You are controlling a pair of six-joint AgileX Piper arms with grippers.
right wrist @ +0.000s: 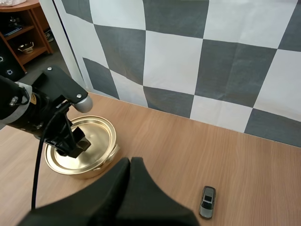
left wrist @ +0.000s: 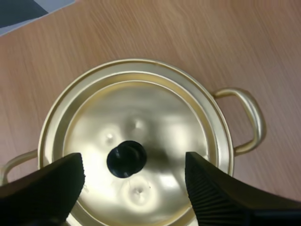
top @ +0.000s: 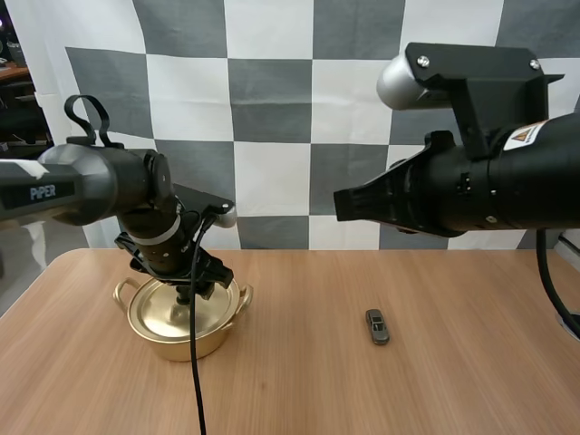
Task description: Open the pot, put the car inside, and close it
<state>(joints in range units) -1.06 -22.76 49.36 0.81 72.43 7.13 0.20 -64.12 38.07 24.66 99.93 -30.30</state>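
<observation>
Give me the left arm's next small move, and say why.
Probably lower the left gripper and close it on the black knob: its fingers stand open either side of the knob, the lid sits on the pot, and the car lies on the table.

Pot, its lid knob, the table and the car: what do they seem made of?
Pot and lid: thin gold-toned metal, polished, with mirror-like glare. Knob: matte black, probably plastic. Table: wood-grain surface, possibly laminate. Car: grey, material unclear.
</observation>
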